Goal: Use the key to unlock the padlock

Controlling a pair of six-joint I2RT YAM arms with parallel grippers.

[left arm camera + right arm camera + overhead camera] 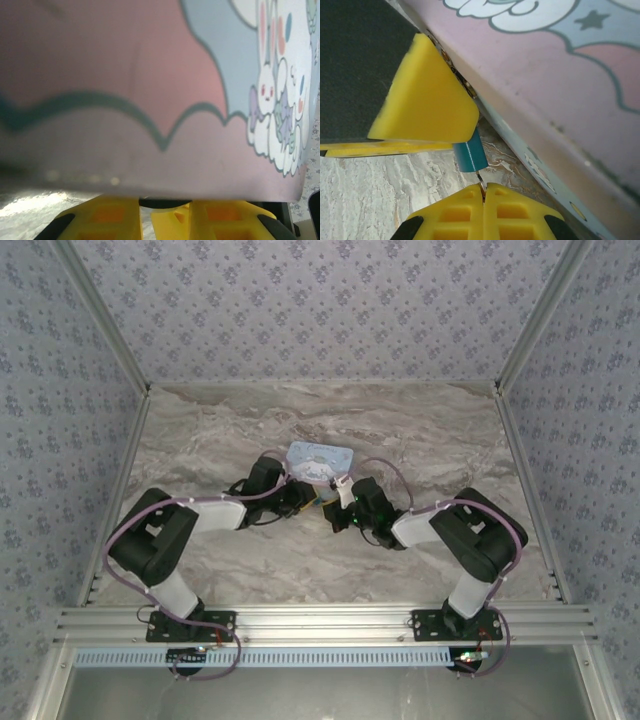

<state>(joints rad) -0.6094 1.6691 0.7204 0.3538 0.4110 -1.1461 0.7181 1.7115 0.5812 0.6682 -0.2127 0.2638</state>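
Location: enclosed robot test cell of a laboratory type.

The work surface is a marble-patterned table (320, 575). It is boxed in on three sides by upright panels covered in blue floral wallpaper (300, 310). Bare aluminium profiles (100, 315) join the panels at the corners. A left arm (165, 535) and a right arm (470, 535) are bolted through black base plates (190, 625) to a slotted aluminium rail (320, 623) along the near edge. Purple cables (398, 480) run exposed along each arm.
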